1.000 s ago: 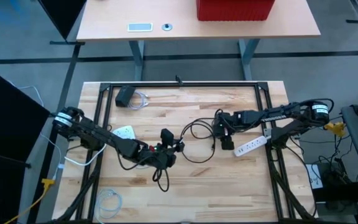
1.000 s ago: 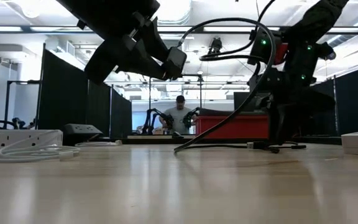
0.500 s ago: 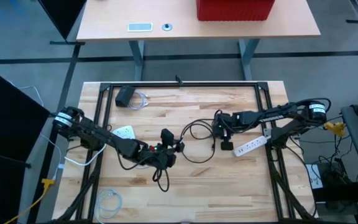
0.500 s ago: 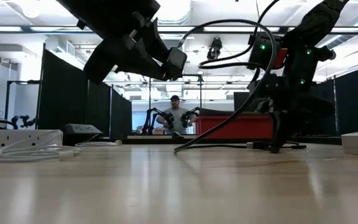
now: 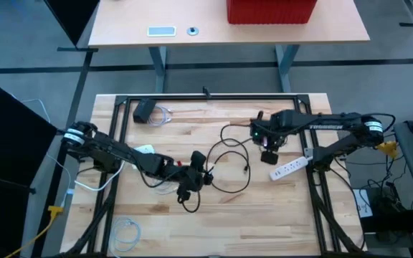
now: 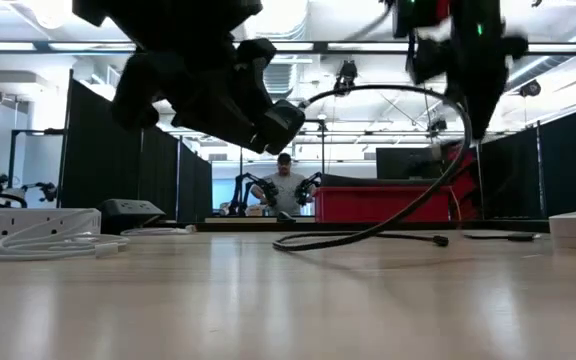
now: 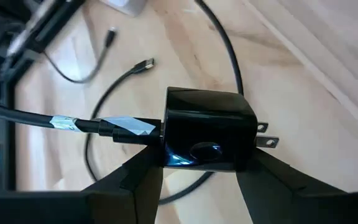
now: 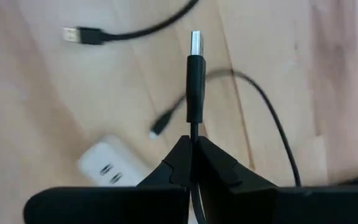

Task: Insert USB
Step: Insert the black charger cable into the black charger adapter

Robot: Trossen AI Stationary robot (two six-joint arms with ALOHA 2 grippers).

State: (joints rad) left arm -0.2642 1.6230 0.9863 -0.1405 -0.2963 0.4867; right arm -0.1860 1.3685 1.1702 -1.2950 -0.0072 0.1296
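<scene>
My left gripper (image 7: 194, 177) is pinching the black charger block (image 7: 209, 129) mid-frame, prongs pointing right. My right gripper (image 8: 194, 155) is clamping the USB plug (image 8: 195, 81), tip up. Loose cables (image 5: 228, 154) are looping between them; white power strip (image 5: 287, 168) is lying lower right.

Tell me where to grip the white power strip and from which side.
Grip the power strip across its narrow width near the middle, coming straight down from above. It lies flat on the table as a long slim bar, set diagonally, so the fingers should close across the short sides. The right gripper hovers just beside it, already holding the USB plug.
</scene>
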